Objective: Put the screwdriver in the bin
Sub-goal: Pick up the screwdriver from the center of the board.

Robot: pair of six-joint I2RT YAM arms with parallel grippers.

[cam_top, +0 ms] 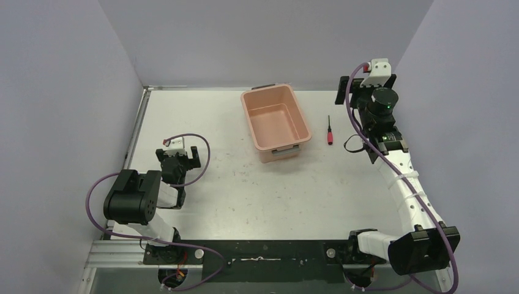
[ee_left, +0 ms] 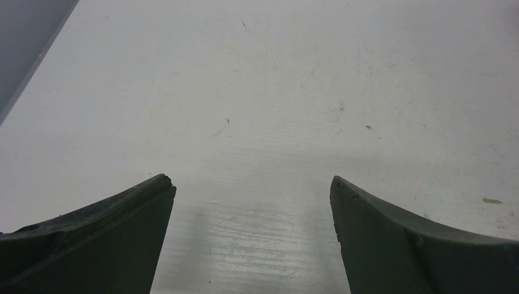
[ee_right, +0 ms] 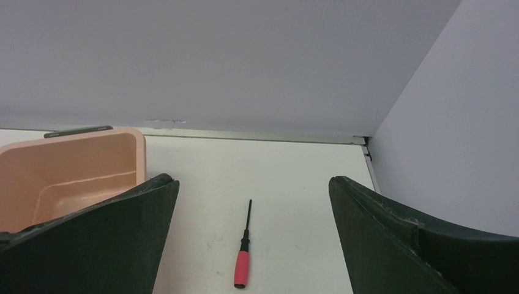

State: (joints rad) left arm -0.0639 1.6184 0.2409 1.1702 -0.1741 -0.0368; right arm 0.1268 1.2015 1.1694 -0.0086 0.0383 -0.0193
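Observation:
The screwdriver [cam_top: 330, 136], with a red handle and thin black shaft, lies on the white table just right of the bin [cam_top: 264, 149], shaft pointing to the back wall. The bin is a salmon-pink tub with nothing in it. In the right wrist view the screwdriver [ee_right: 242, 266] lies on the table below and between my open fingers, with the bin [ee_right: 85, 159] at the left. My right gripper [cam_top: 367, 82] is open, empty and raised above the table's back right. My left gripper [cam_top: 179, 160] is open and empty, low over bare table [ee_left: 253, 92] at the left.
Grey walls close the table at the back and both sides; the back right corner [ee_right: 365, 142] is near the screwdriver. A metal rail [cam_top: 138, 122] runs along the table's left edge. The arm bases and cables lie along the near edge [cam_top: 263, 251].

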